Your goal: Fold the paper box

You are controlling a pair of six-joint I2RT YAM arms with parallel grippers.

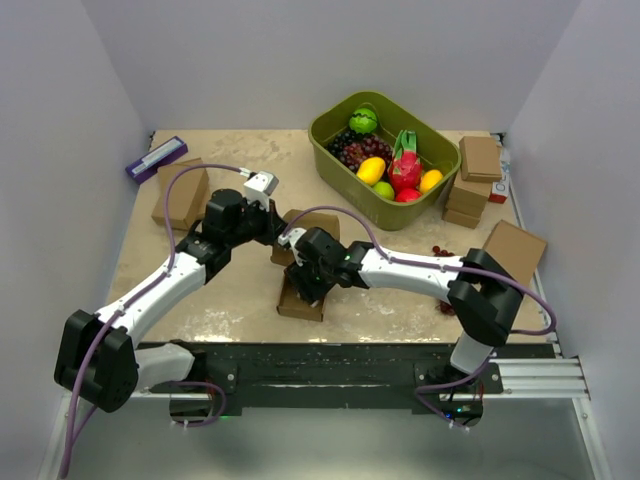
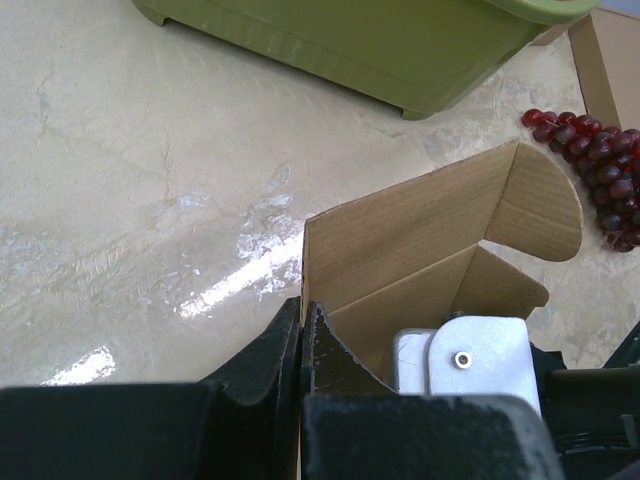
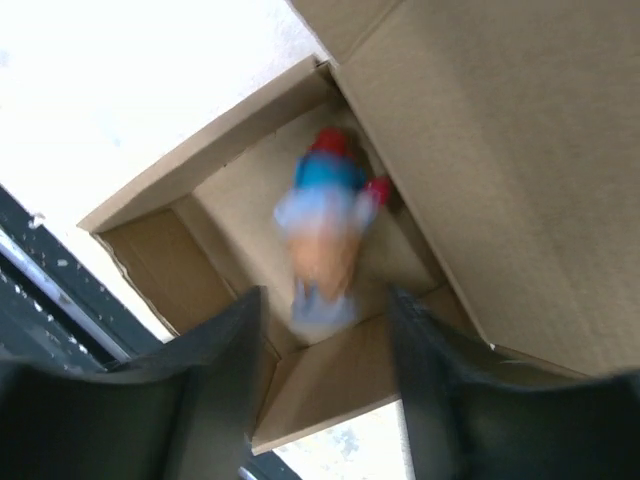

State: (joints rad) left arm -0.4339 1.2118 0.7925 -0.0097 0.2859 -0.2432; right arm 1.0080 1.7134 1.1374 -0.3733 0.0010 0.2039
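From the top camera, the plain brown cardboard paper box (image 1: 300, 300) sits half-formed on the beige counter (image 1: 230, 290), near the front edge and between the two arms. The left tool (image 1: 280, 232) reaches in at its far side. The right tool (image 1: 308, 280) hangs directly over it, though its fingers are too small here to read.

On the left wrist camera, the left tool (image 2: 302, 315) is pinched together on the edge of the raised lid of the paper box (image 2: 400, 250). A rounded flap (image 2: 540, 215) stands up at the far corner, so the lid is not yet down.

On the right wrist camera, the right tool (image 3: 325, 300) has its fingers apart and grips nothing. It looks straight down into the open paper box (image 3: 500, 150). A small red, blue and pale orange object (image 3: 325, 240) is inside, too blurred for me to name.

I judge the walls are up and the closing step is next. I would lift the right tool clear, then swing the big panel over and tuck the flaps while the left tool steadies the lid.
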